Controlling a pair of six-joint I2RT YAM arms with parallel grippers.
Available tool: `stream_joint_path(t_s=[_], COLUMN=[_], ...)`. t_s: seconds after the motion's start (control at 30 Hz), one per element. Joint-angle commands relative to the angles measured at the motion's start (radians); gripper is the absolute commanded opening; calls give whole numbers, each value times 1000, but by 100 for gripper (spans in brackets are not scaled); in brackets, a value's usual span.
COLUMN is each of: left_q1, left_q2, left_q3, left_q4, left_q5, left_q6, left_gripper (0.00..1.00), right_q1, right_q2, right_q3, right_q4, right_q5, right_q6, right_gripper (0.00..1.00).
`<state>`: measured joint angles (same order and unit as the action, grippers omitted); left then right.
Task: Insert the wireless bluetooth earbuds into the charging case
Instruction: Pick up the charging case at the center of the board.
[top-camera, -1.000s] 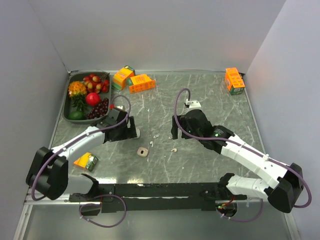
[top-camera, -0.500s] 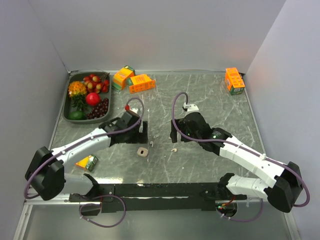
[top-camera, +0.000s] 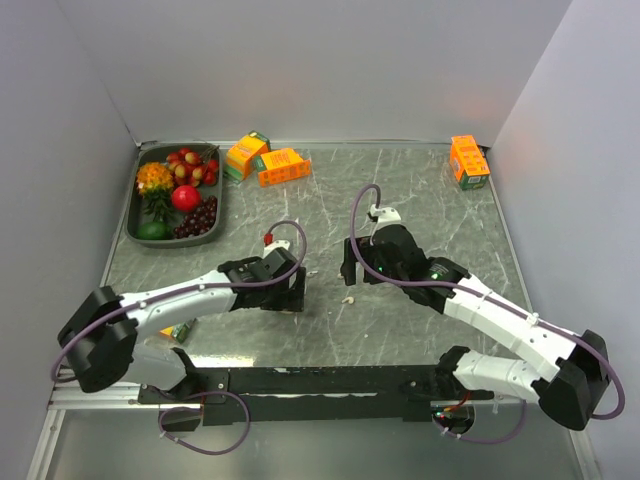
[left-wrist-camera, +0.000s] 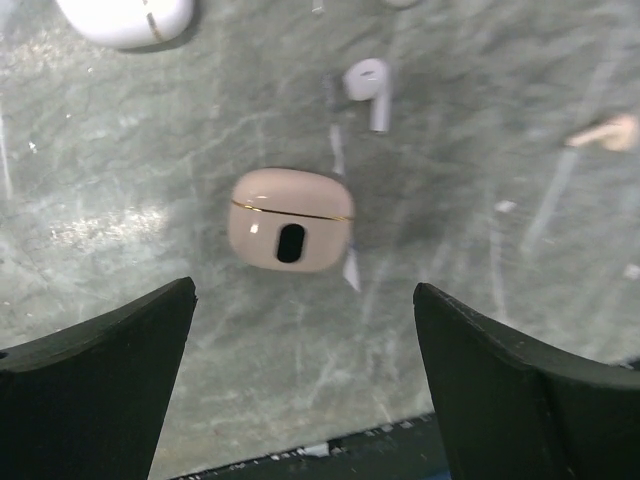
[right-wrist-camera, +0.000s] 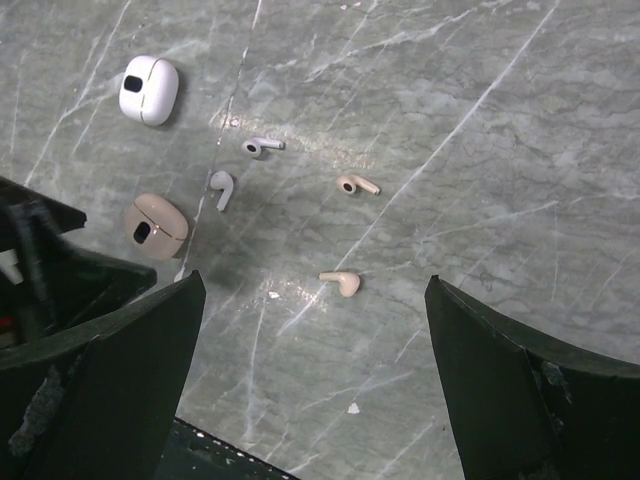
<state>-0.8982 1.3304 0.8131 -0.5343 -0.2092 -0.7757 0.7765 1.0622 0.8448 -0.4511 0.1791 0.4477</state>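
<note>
Your grey-green marbled tabletop (top-camera: 420, 200) sits within plain white walls (top-camera: 330, 60). Left gripper (left-wrist-camera: 304, 300) and right gripper (right-wrist-camera: 315, 290) gape empty. 2 tiny white plastic earbuds (right-wrist-camera: 222, 188) lie loose beside the closed beige oval case (left-wrist-camera: 290, 232).

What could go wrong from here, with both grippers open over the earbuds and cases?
1. The beige case under the open left gripper looks shut; nothing goes in until its lid is lifted.
2. The white earbuds and beige earbuds lie mixed beside it and the white case; a wrong pairing is possible.
3. The buds are tiny and close together; the wide right gripper may knock a neighbour while picking one.
</note>
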Motion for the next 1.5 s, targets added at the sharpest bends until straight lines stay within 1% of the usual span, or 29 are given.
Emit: stream_joint_path(t_s=[0.0, 0.2, 0.4, 0.5, 0.6, 0.73, 0.93, 1.0, 1.33, 1.43, 1.47], left_q1=[-2, -1, -2, -2, -2, -7, -33, -38, -42, -42, -42], left_q2=[65, 108, 150, 173, 185, 187, 199, 205, 236, 253, 259], left_q3=[-17, -8, -2, 12, 29, 31, 26, 20, 14, 14, 15], left_q4=[7, 11, 53, 59, 60, 68, 66, 71, 76, 76, 73], left_q5=[-59, -90, -55, -50, -41, -19, -21, -18, -27, -27, -29], left_q6=[-5, 24, 62, 84, 102, 108, 93, 90, 102, 107, 108], left_gripper=[96, 96, 99, 98, 94, 86, 82, 79, 74, 67, 62], right_q1=[6, 4, 6, 4, 4, 6, 6, 6, 4, 6, 6], right_q2=[-48, -120, -154, -160, -156, -151, -150, -146, -151, -150, -150], right_q3=[16, 5, 8, -3, -10, -15, -15, -16, -21, -21, -20], right_q4=[-21, -43, -64, -63, -61, -57, -55, -57, -60, -63, -63], right_q5=[14, 13, 29, 31, 28, 28, 33, 33, 36, 36, 36], right_q6=[2, 13, 9, 9, 13, 14, 8, 8, 14, 16, 16], right_gripper=[99, 99, 100, 100, 99, 99, 99, 100, 99, 99, 99])
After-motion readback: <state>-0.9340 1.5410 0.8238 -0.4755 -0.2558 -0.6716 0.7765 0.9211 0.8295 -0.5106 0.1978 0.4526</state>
